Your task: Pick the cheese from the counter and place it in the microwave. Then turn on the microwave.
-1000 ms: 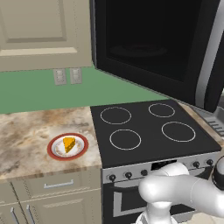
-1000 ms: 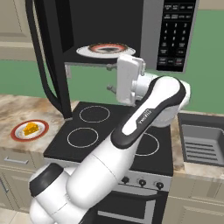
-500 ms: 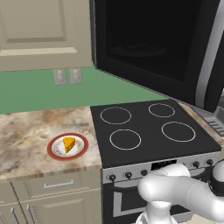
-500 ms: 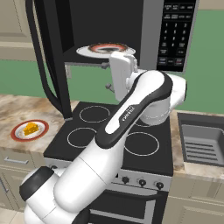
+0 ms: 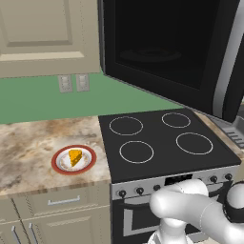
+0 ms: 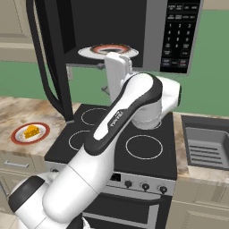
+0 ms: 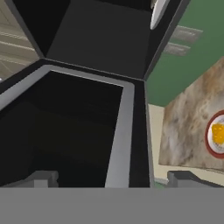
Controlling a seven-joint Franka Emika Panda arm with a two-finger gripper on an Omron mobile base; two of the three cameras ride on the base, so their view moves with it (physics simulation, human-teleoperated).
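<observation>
The cheese [image 5: 75, 157] [image 6: 31, 131], a small orange wedge, lies on a red-rimmed white plate [image 5: 61, 166] on the marbled counter [image 5: 28, 138], left of the stove. In the hand view the cheese [image 7: 217, 133] sits at the far right edge. The microwave [image 6: 152, 31] hangs above the stove with its door [image 6: 49, 67] swung open to the left. My arm reaches up in front of the microwave's opening, its white hand [image 6: 117, 71] far above and right of the cheese. My gripper [image 7: 113, 179] is open with nothing between its fingertips [image 7: 43, 177].
A second red-rimmed plate [image 6: 109, 50] rests inside the microwave. The button panel [image 6: 179, 36] is on its right side. Below lies the black stovetop [image 5: 162, 143] with knobs along its front. A sink [image 6: 205, 143] is to the right.
My hand has shifted left and slightly up in front of the microwave opening while the elbow swung left. The cheese and plate have not moved. The jaws stayed open.
</observation>
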